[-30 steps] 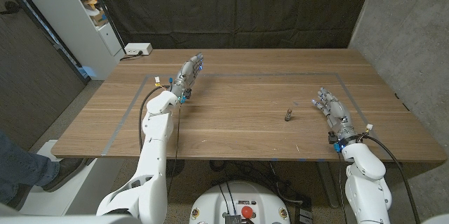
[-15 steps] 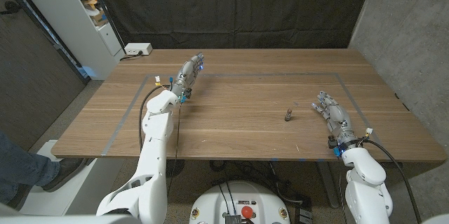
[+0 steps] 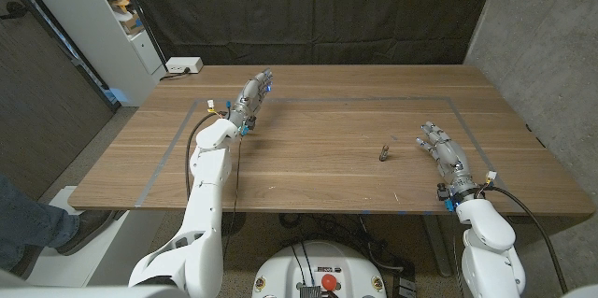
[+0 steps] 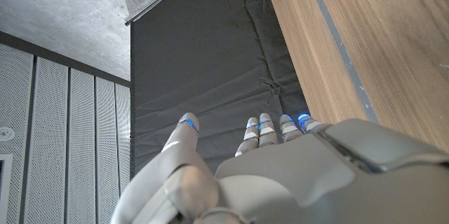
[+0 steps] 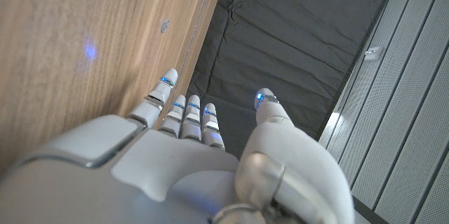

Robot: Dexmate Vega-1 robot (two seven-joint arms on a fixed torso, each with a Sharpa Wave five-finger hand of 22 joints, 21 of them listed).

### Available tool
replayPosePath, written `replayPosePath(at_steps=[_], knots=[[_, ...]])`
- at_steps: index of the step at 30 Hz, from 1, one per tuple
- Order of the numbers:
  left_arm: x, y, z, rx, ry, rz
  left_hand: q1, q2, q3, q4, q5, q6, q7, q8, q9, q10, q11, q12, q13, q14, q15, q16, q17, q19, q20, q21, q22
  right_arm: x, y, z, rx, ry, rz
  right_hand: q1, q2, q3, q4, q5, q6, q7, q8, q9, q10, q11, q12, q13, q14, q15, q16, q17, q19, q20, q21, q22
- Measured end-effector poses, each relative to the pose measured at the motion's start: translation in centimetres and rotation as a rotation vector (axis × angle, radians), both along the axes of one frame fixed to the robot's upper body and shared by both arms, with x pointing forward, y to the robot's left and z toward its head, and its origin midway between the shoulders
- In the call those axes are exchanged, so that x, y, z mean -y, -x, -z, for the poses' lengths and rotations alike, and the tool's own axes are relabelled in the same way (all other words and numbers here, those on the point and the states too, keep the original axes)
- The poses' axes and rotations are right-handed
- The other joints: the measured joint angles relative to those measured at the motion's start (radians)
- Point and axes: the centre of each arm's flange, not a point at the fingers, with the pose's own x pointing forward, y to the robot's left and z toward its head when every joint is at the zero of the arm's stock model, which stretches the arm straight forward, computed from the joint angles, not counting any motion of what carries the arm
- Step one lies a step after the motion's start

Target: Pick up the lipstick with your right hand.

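Observation:
The lipstick [image 3: 383, 153] is a small dark tube standing on the wooden table [image 3: 318, 181], right of the middle. My right hand [image 3: 443, 149] is above the table to the right of it, a short gap away, fingers spread and holding nothing. The right wrist view shows that hand [image 5: 189, 161] from behind, its fingers straight beside the tabletop. My left hand [image 3: 252, 93] is at the far left of the table, fingers stretched out and empty; the left wrist view shows it [image 4: 280, 168] against the black curtain.
A grey tape line [image 3: 327, 101] marks a rectangle on the table. A white power strip [image 3: 182, 65] lies at the far left corner. A white shelf unit [image 3: 112, 18] stands to the left, a black curtain [image 3: 308, 8] behind and a concrete wall [image 3: 551, 46] to the right.
My right hand has moved slightly back toward the table's near edge and a little right. The lipstick and the left hand have not moved.

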Motion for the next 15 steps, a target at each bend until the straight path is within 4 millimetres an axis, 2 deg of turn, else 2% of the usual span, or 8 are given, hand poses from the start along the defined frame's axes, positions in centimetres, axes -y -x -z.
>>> replayPosePath(at_steps=[10, 15], knots=[[0.25, -0.19, -0.15, -0.002, -0.004, 0.001, 0.004, 0.004, 0.0, 0.0, 0.0, 0.0, 0.0, 0.0, 0.0, 0.0, 0.0, 0.0, 0.0, 0.0, 0.0, 0.0, 0.0, 0.0, 0.0, 0.0, 0.0, -0.23, 0.63, 0.06, 0.003, 0.059, 0.038, 0.039, -0.039, -0.008, -0.008, 0.012, 0.0, 0.0, 0.0, 0.0, -0.002, -0.009, 0.0, 0.0, 0.0, 0.0, 0.0, -0.008, 0.0, 0.0, -0.012, 0.0], [0.47, -0.29, -0.31, 0.0, -0.007, 0.004, 0.004, 0.004, 0.0, 0.0, 0.0, 0.0, 0.0, 0.0, 0.0, 0.0, 0.0, 0.0, 0.0, 0.0, 0.0, 0.0, 0.0, 0.0, 0.0, 0.0, 0.0, -0.43, 0.95, 0.01, 0.006, 0.107, 0.066, 0.041, -0.063, -0.008, -0.008, 0.02, 0.0, 0.0, 0.0, 0.0, -0.002, -0.009, 0.0, 0.0, 0.0, 0.0, 0.0, -0.012, 0.0, 0.0, -0.023, 0.003]])
